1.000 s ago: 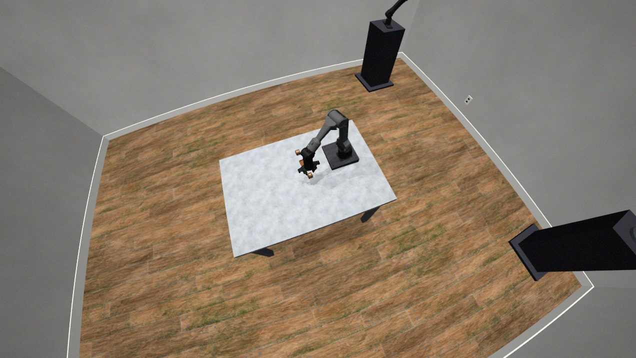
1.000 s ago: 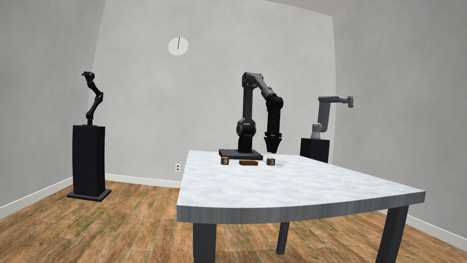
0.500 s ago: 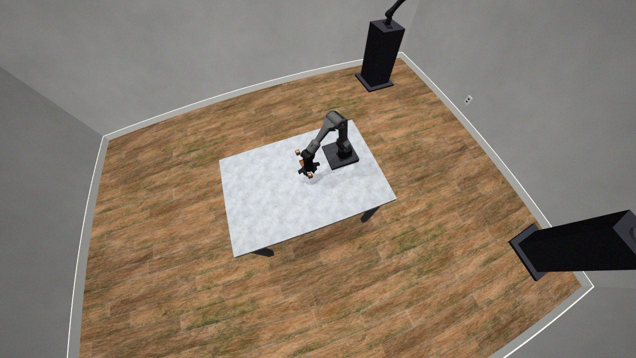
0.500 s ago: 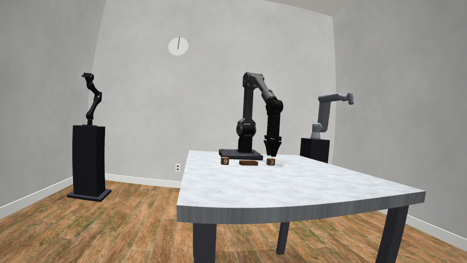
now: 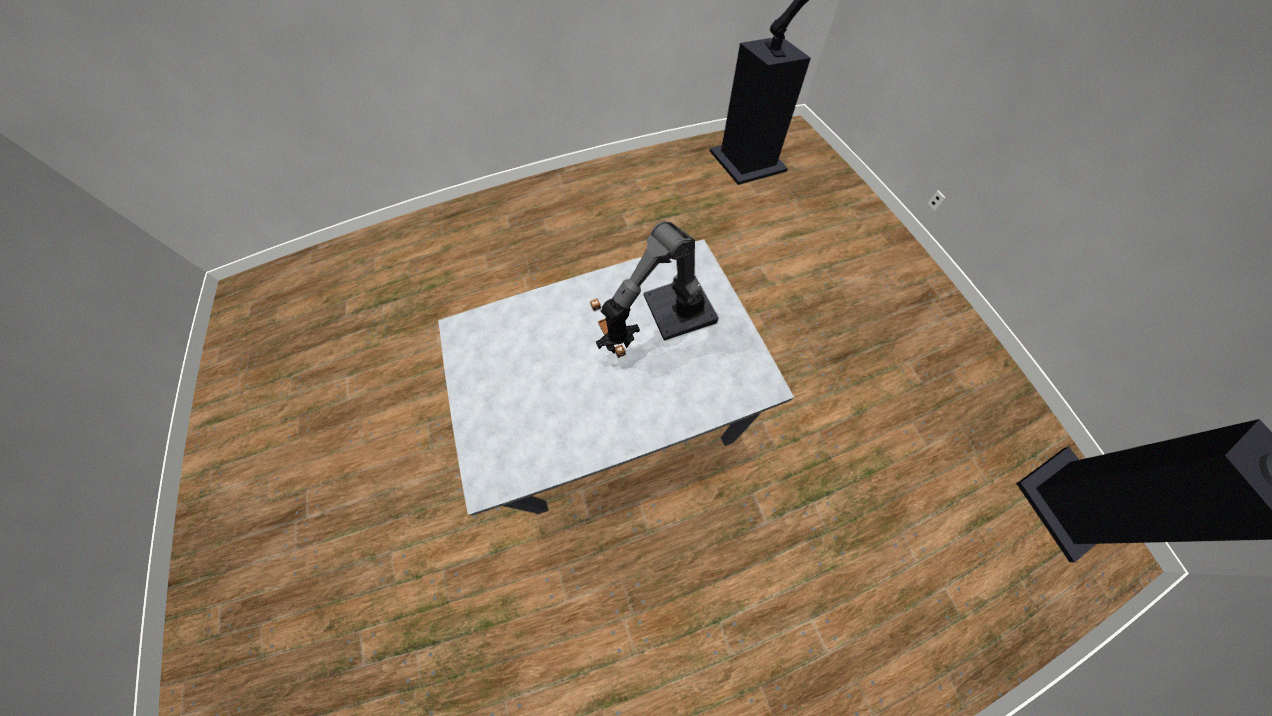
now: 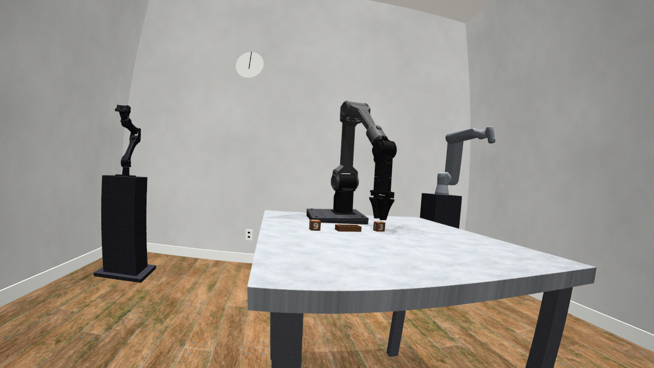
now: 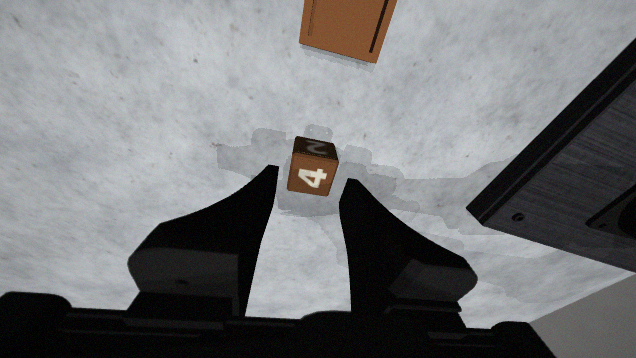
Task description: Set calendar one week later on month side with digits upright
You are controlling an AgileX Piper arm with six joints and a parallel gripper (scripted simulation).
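A brown cube (image 5: 620,352) (image 6: 380,226) (image 7: 308,181) stands on the table with a white 4 on top. The 4 is turned sideways in the wrist view. A dark side there shows what looks like a 2, and the exterior view shows a 3. My gripper (image 6: 380,219) (image 7: 311,185) is open and points down just above this cube, one finger on either side in the wrist view. The brown tray (image 5: 603,327) (image 6: 348,228) (image 7: 345,30) lies flat with no cube in it. A second cube (image 5: 595,304) (image 6: 314,224) stands beyond the tray and shows a 9. No month's name is legible.
The arm's dark base plate (image 5: 672,324) (image 6: 320,216) (image 7: 550,190) is on the table (image 5: 551,426) (image 6: 388,269), close to the cubes and tray. Two dark pedestals (image 6: 123,223) (image 6: 440,210) with other arms stand away from the table.
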